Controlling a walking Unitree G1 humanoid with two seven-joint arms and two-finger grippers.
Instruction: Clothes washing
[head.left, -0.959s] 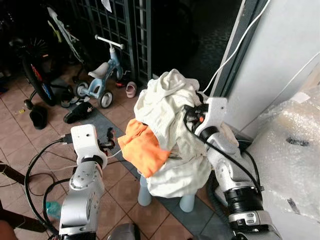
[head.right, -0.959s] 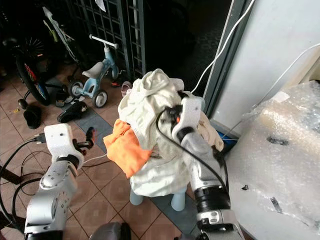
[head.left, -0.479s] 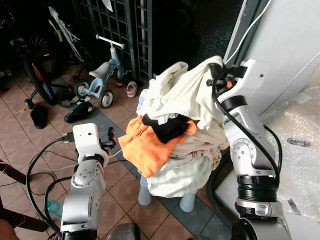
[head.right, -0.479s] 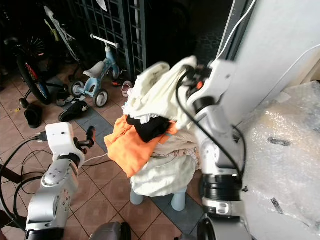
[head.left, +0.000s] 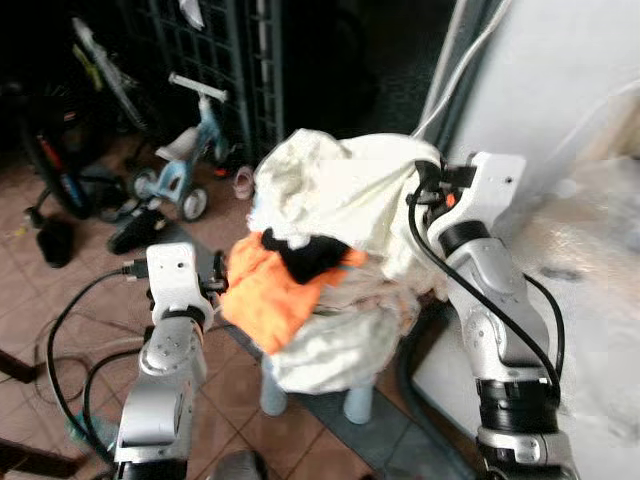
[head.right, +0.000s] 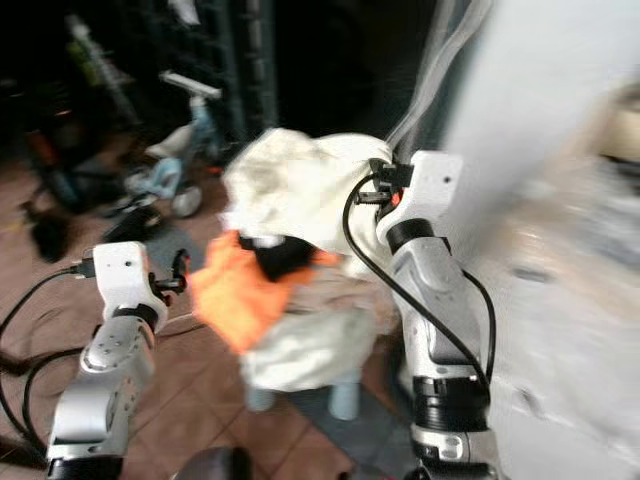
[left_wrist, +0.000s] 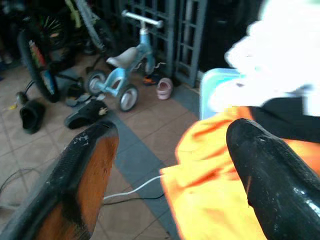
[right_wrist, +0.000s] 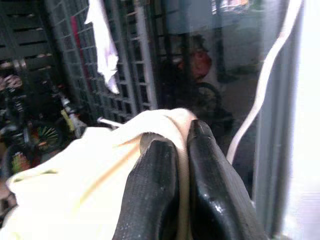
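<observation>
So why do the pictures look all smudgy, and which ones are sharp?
Both eye views are smeared, the right eye worst, where the wall and the background blur. The left wrist view is sharper: the tricycle is clear and the white cloth glares. The right wrist view is sharp on its fingers, dim behind.

Clothes (head.left: 330, 230) on stool (head.left: 272, 385) — tricycle (head.left: 185, 160) behind.

Silver jointed arms, white wrist housings, black looping cables, long black fingers (left_wrist: 265, 175), orange inner pad
</observation>
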